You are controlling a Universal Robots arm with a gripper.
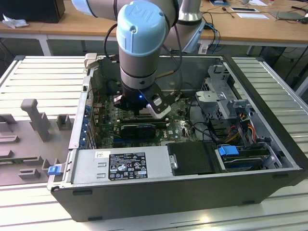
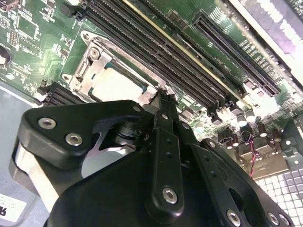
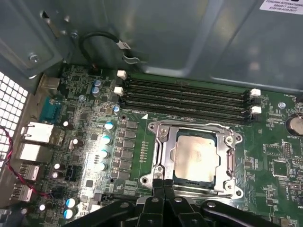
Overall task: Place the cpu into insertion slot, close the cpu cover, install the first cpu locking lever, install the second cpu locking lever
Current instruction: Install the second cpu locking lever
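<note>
The cpu [image 3: 195, 156] lies flat in the insertion slot [image 3: 147, 179] on the green motherboard, its silvery top showing through the window of the cpu cover [image 3: 164, 147]. The cover is down over it. My gripper [image 3: 163, 178] is shut, its two fingers pressed together with their tips at the socket's edge, just beside one corner of the cover. In the second wrist view the gripper [image 2: 161, 98] reaches the same edge, next to the cpu [image 2: 116, 85] and the cpu cover [image 2: 89, 66]. In the exterior view the gripper [image 1: 143, 111] is down inside the open computer case.
Long black memory slots [image 3: 187, 97] run beside the socket. Capacitors [image 3: 105, 142] and rear ports [image 3: 38, 132] stand on the other side. The case wall [image 3: 165, 38] rises behind. A power supply [image 1: 120, 166] and a drive cage [image 1: 226, 103] crowd the case.
</note>
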